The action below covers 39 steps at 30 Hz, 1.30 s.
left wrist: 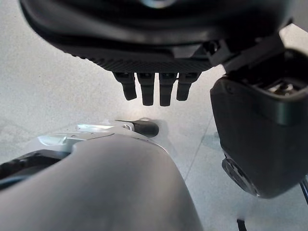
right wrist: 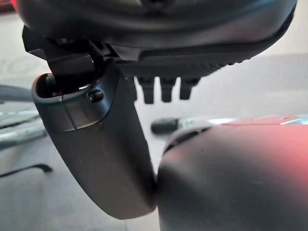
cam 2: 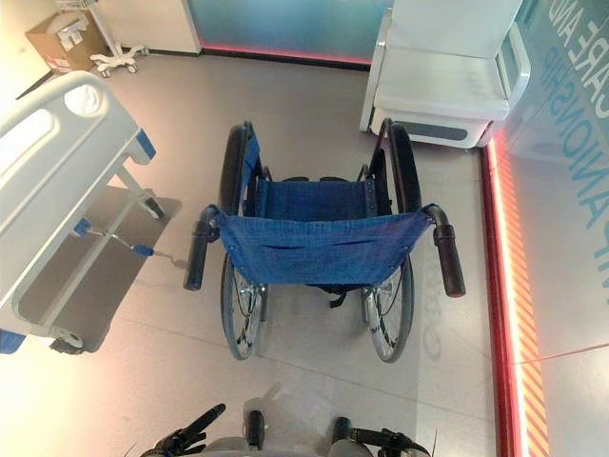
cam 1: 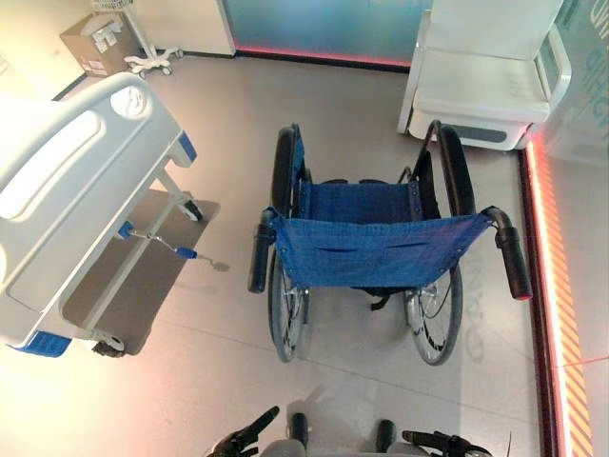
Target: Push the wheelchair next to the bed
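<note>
left eye view: the wheelchair stands on the floor just beside the foot end of the bed, on the bed's right. its blue backrest faces the robot and its seat points away toward a white chair, so its long axis runs straight away from the robot, roughly parallel to the bed's foot board. its 2 black push handles point back toward the robot, both free. the left hand and the right hand hang low, well apart from the wheelchair's handles. beyond the bed's far side sit a cardboard box and a white wheeled stand.

right eye view: the same layout; the wheelchair's 2 big wheels sit level with the bed's foot end, a gap of floor between them and the bed.

left wrist view: the left hand's fingers hang straight and relaxed over bare floor, holding nothing.

right wrist view: the right hand's fingers likewise hang loose and hold nothing, thumb standing apart.
</note>
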Motion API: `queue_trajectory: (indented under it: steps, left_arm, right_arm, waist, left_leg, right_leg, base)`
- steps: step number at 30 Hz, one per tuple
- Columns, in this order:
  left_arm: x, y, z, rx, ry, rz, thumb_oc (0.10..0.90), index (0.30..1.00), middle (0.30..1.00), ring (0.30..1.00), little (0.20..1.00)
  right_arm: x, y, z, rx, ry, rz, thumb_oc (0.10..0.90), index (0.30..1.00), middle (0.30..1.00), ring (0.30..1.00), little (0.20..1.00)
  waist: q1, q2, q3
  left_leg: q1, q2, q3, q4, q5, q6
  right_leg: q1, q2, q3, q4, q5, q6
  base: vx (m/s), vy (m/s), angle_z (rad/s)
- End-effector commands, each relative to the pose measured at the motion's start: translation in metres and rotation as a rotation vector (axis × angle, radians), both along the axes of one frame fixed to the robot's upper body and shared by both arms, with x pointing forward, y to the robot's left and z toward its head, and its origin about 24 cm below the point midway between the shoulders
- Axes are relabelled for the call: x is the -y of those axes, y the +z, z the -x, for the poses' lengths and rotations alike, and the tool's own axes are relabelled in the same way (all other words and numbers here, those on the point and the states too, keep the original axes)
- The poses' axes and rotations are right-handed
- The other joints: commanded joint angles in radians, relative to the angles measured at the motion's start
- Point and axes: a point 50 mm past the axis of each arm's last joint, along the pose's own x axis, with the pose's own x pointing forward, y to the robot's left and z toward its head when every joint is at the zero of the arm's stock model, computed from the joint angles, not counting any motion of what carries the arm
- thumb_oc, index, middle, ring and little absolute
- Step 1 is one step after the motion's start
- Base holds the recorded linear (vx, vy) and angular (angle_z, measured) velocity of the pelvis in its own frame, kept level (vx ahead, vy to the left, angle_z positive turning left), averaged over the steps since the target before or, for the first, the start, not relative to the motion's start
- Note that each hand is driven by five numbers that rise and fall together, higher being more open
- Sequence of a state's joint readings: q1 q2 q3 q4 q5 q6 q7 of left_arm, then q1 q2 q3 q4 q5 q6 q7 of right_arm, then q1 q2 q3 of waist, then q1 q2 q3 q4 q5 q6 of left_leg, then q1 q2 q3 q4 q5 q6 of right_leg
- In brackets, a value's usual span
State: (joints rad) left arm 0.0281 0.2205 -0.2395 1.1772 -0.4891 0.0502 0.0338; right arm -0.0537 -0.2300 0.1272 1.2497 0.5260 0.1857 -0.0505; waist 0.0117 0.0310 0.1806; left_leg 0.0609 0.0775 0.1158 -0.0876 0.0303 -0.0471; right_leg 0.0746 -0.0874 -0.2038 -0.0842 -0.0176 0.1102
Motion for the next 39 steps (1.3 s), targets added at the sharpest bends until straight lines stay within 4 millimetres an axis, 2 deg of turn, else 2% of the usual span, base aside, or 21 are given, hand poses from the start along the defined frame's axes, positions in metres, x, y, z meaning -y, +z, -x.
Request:
queue_trajectory:
  steps: [1,14,23,25,28,31,33,35,36,38,39]
  left_arm:
    - [0.016,0.000,-0.016,0.030,-0.025,0.027,0.800,0.900,0.900,0.900,0.900]
    - [0.014,-0.001,-0.010,0.012,0.007,0.017,0.800,0.900,0.900,0.900,0.900]
    - [-0.002,0.002,-0.013,0.053,0.151,-0.028,0.800,0.900,0.900,0.900,0.900]
    - [-0.014,0.006,-0.018,0.089,0.213,-0.026,0.800,0.900,0.900,0.900,0.900]
    - [-0.035,0.019,-0.037,0.186,0.333,-0.023,0.800,0.900,0.900,0.900,0.900]
    - [-0.050,0.032,-0.050,0.279,0.383,-0.051,0.800,0.900,0.900,0.900,0.900]
    - [-0.070,0.046,-0.058,0.350,0.413,-0.077,0.800,0.900,0.900,0.900,0.900]
    - [-0.081,0.056,-0.065,0.404,0.438,-0.093,0.800,0.900,0.900,0.900,0.900]
    - [-0.092,0.067,-0.071,0.455,0.462,-0.099,0.800,0.900,0.900,0.900,0.900]
    - [-0.097,0.074,-0.074,0.494,0.478,-0.101,0.800,0.900,0.900,0.900,0.900]
    - [-0.103,0.084,-0.079,0.538,0.486,-0.102,0.800,0.900,0.900,0.900,0.900]
  right_arm:
    - [-0.011,-0.007,0.027,-0.129,0.060,-0.051,0.800,0.900,0.900,0.900,0.900]
    - [-0.009,-0.007,0.030,-0.136,0.051,-0.042,0.800,0.900,0.900,0.900,0.900]
    - [0.009,-0.003,0.025,-0.071,-0.038,0.037,0.800,0.900,0.900,0.900,0.900]
    - [0.020,0.001,0.018,-0.020,-0.077,0.067,0.800,0.900,0.900,0.900,0.900]
    - [0.041,0.013,-0.001,0.089,-0.157,0.139,0.800,0.900,0.900,0.900,0.900]
    - [0.056,0.025,-0.016,0.197,-0.212,0.218,0.800,0.900,0.900,0.900,0.900]
    - [0.069,0.039,-0.028,0.273,-0.256,0.265,0.800,0.900,0.900,0.900,0.900]
    - [0.077,0.048,-0.035,0.325,-0.278,0.295,0.800,0.900,0.900,0.900,0.900]
    - [0.088,0.062,-0.043,0.383,-0.298,0.332,0.800,0.900,0.900,0.900,0.900]
    - [0.093,0.071,-0.048,0.428,-0.310,0.361,0.800,0.900,0.900,0.900,0.900]
    - [0.099,0.083,-0.055,0.480,-0.331,0.390,0.800,0.900,0.900,0.900,0.900]
  waist:
    - [-0.018,-0.006,0.002]
    - [-0.021,0.003,-0.006]
    - [-0.024,0.009,-0.017]
    - [-0.025,0.009,-0.018]
    - [-0.027,0.005,-0.021]
    - [-0.027,0.002,-0.022]
    - [-0.029,-0.002,-0.023]
    - [-0.030,-0.005,-0.023]
    - [-0.033,-0.008,-0.024]
    - [-0.035,-0.010,-0.025]
    - [-0.037,-0.013,-0.026]
  left_leg:
    - [-0.045,-0.023,-0.001,0.000,-0.001,0.007]
    - [-0.030,-0.023,-0.002,0.000,-0.006,0.006]
    - [-0.009,-0.019,0.005,0.000,-0.009,-0.001]
    - [-0.001,-0.017,0.007,0.000,-0.009,-0.003]
    - [0.006,-0.014,0.012,0.000,-0.011,-0.002]
    - [0.006,-0.012,0.013,0.000,-0.010,-0.001]
    - [0.006,-0.011,0.015,0.000,-0.011,-0.001]
    - [0.007,-0.011,0.015,0.000,-0.010,-0.001]
    - [0.006,-0.011,0.016,0.000,-0.011,-0.001]
    - [0.008,-0.011,0.018,0.000,-0.012,-0.001]
    - [0.009,-0.011,0.018,0.000,-0.013,-0.001]
  right_leg:
    - [-0.053,-0.025,0.018,0.009,0.077,-0.004]
    - [-0.039,-0.024,0.019,0.007,0.070,-0.007]
    - [-0.017,-0.025,0.014,0.007,0.063,-0.007]
    - [-0.008,-0.025,0.014,0.006,0.062,-0.006]
    - [-0.003,-0.023,0.017,0.003,0.062,-0.004]
    - [-0.004,-0.022,0.018,0.002,0.065,-0.004]
    - [-0.004,-0.021,0.018,0.001,0.068,-0.003]
    - [-0.005,-0.020,0.019,0.001,0.070,-0.002]
    - [-0.004,-0.019,0.018,-0.001,0.071,-0.002]
    - [-0.003,-0.019,0.018,-0.001,0.073,-0.002]
    - [-0.002,-0.019,0.019,-0.002,0.072,-0.001]
  base:
    - [0.00,0.000,0.00]
    - [0.00,0.000,0.00]
    - [0.02,0.003,0.00]
    - [0.06,0.001,0.01]
    - [0.03,-0.012,0.00]
    - [0.00,0.000,0.00]
    - [0.00,0.000,0.00]
    - [0.00,0.000,0.00]
    - [0.00,0.000,0.00]
    - [0.00,0.000,0.00]
    - [0.00,0.000,0.00]
